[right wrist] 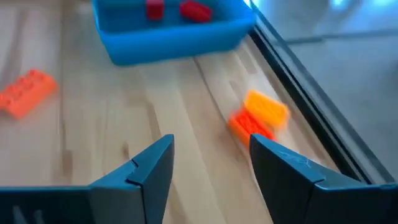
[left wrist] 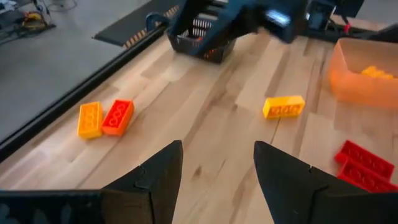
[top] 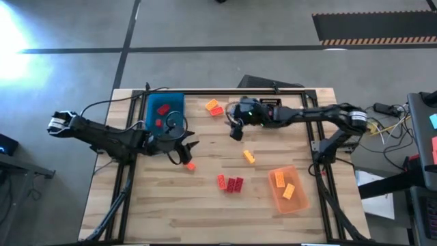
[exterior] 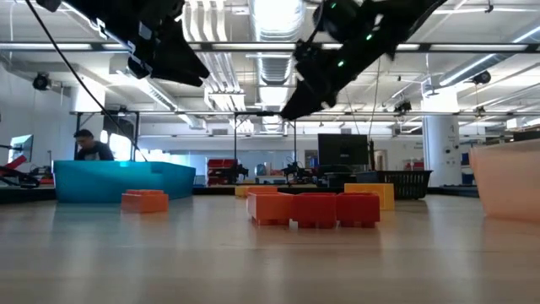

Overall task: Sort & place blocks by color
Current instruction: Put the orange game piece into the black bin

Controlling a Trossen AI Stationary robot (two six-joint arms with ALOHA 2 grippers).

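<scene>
My left gripper (top: 186, 152) (left wrist: 217, 149) hovers open beside the blue tray (top: 166, 113), which holds red blocks (top: 164, 109). An orange-red block (top: 190, 165) lies on the table just beside its fingers. My right gripper (top: 235, 131) (right wrist: 211, 143) hangs open over the far middle of the table, close to a yellow block and a red-orange block (top: 214, 107) (right wrist: 258, 117) lying side by side. Another yellow block (top: 249, 156) (left wrist: 283, 106) rests mid-table. Red blocks (top: 230, 183) (exterior: 316, 209) sit in a cluster near the middle. Both grippers are empty.
A translucent orange tray (top: 288, 189) (left wrist: 367, 68) holding yellow blocks stands at the near right. A black basket (left wrist: 202, 37) sits at the far edge behind the right arm. Bare wood lies at the near left and between the block groups.
</scene>
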